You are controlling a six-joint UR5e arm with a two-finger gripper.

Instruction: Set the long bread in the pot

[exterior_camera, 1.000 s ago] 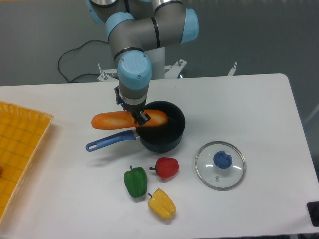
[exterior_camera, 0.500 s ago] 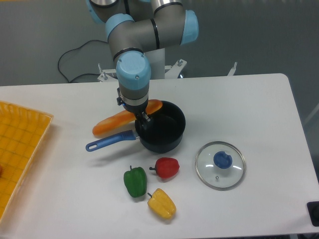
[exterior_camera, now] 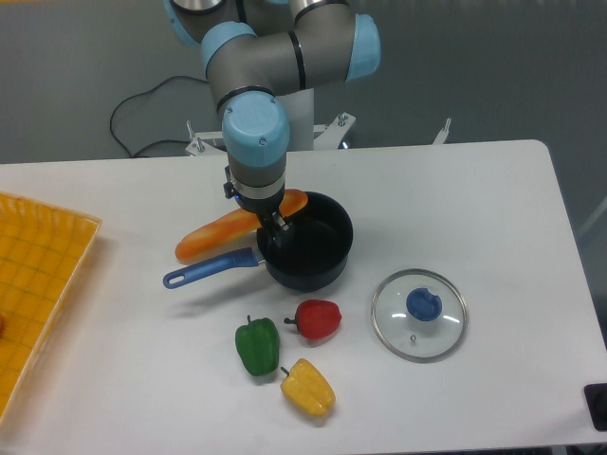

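Your pincer (exterior_camera: 272, 222) has let go of the long bread (exterior_camera: 228, 229) — tilted, one end over the pot (exterior_camera: 318, 254) rim beside it — so placing remains unfinished.

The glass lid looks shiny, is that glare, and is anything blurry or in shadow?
Fixed camera view: the glass lid shows faint pale reflections, not harsh glare; lighting is even, shadows soft under the pot and peppers; the picture is sharp enough throughout, though the pot's dark inside hides detail.
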